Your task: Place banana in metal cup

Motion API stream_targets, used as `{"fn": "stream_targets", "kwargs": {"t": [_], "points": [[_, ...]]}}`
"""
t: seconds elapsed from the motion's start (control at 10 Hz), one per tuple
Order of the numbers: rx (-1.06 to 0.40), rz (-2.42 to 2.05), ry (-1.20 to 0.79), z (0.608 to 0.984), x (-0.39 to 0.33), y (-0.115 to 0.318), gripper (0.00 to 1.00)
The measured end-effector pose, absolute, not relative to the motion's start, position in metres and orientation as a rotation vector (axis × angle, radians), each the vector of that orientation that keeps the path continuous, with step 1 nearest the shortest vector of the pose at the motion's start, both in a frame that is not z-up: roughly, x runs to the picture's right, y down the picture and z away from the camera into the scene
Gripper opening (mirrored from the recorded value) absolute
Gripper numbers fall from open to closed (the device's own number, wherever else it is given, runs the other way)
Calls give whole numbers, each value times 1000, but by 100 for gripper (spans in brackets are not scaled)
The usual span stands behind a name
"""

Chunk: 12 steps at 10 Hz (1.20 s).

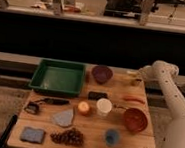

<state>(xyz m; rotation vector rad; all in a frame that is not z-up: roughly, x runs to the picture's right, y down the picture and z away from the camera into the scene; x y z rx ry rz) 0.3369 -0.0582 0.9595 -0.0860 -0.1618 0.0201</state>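
My gripper [136,76] is at the end of the white arm, low over the far right corner of the wooden table [143,144]. A small pale yellow shape, which looks like the banana [131,73], shows right at the gripper; I cannot tell whether it is held. A small dark-orange thing [135,83] lies just below the gripper. A pale, shiny cup [104,106], which looks like the metal cup, stands upright at the table's middle, well to the near left of the gripper.
A purple bowl [101,73] stands left of the gripper, and a green tray [58,77] at far left. An orange-red stick [133,99], red bowl [134,119], blue cup [111,136], orange fruit [83,107], black block [97,95], grapes [69,136], grey cloth [63,118] and blue sponge [32,134] lie about.
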Motion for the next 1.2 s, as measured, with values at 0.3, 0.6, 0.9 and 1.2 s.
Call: {"fn": "stream_targets", "kwargs": {"t": [0.3, 0.6, 0.9, 1.2], "points": [[-88, 26, -137, 957, 340, -58, 72], [-89, 36, -118, 956, 342, -59, 80], [-91, 51, -101, 956, 349, -57, 80], [-71, 41, -100, 948, 345, -63, 80]]}}
